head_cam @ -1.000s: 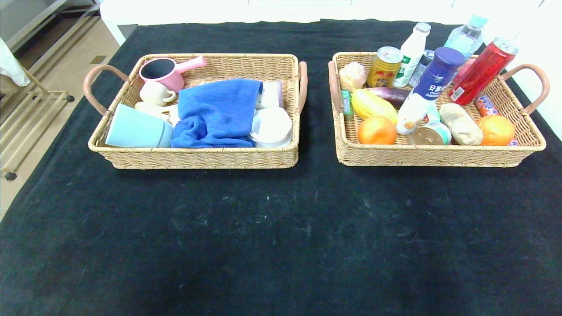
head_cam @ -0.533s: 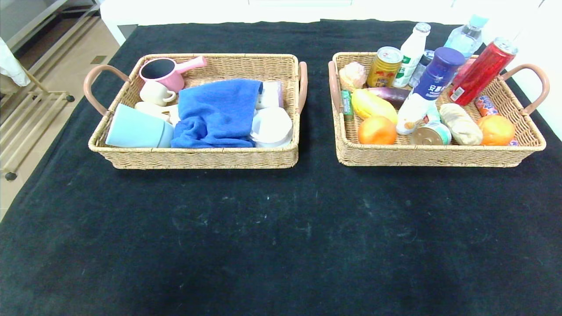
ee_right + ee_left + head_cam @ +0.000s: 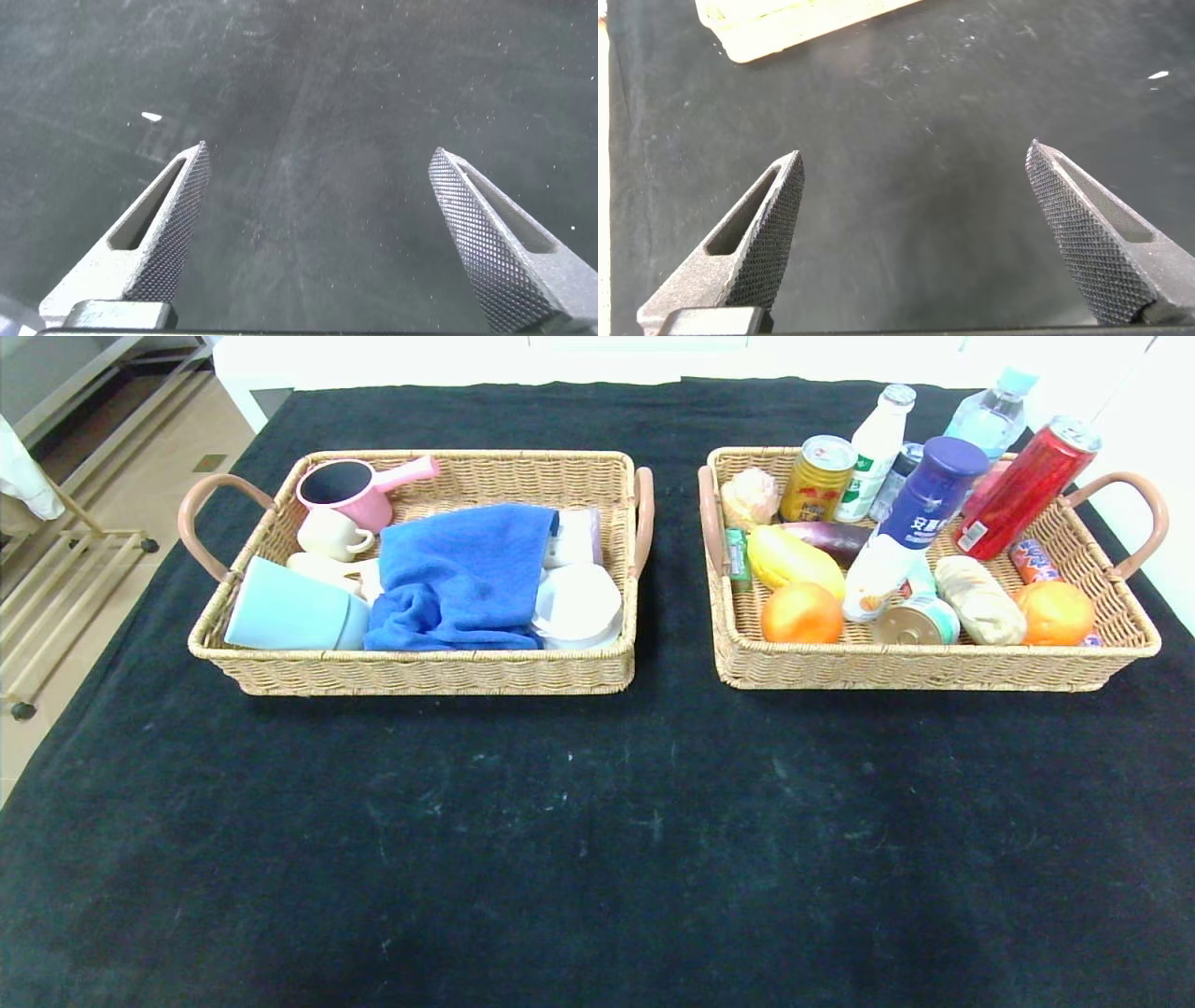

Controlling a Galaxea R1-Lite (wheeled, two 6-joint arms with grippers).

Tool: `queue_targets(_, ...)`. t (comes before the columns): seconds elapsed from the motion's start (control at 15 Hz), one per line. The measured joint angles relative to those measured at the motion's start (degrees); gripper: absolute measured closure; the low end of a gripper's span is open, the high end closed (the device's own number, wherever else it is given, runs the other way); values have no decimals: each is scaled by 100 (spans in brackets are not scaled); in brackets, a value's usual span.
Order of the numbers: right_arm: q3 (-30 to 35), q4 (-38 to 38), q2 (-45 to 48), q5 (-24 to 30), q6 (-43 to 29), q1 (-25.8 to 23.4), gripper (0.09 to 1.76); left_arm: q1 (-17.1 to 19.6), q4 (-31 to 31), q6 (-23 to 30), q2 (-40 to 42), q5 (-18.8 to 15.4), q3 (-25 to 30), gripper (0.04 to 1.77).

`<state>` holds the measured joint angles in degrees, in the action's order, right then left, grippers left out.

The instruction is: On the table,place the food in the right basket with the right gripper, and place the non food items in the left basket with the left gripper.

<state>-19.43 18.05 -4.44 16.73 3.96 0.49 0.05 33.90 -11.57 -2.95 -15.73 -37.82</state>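
Both claws, left [image 3: 915,159] and right [image 3: 318,159], gape empty above bare table [image 3: 597,821].

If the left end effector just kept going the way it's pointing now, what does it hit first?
Most likely the bare black table. The left end effector is open and empty, aimed at cloth; the left basket sits farther off, to one side of its line. Depth is unclear.

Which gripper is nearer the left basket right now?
Left. The left gripper has the left basket just ahead; the right gripper sees only table.
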Motion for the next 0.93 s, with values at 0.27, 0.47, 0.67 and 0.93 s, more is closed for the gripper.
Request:
queue_targets(0.27,496,-238,295,-146,-11,-5,14,0,-1842,7,238,211,1451,9)
queue_targets(0.47,874,-627,411,-380,-6,-7,14,2,-2767,38,285,388,2452,9)
queue_targets(0.67,1426,-1385,441,-756,-17,-7,14,2,-2834,63,293,517,2917,9)
queue_targets(0.93,1635,-1475,446,-1367,-9,-7,14,2,-2848,57,293,790,3296,9)
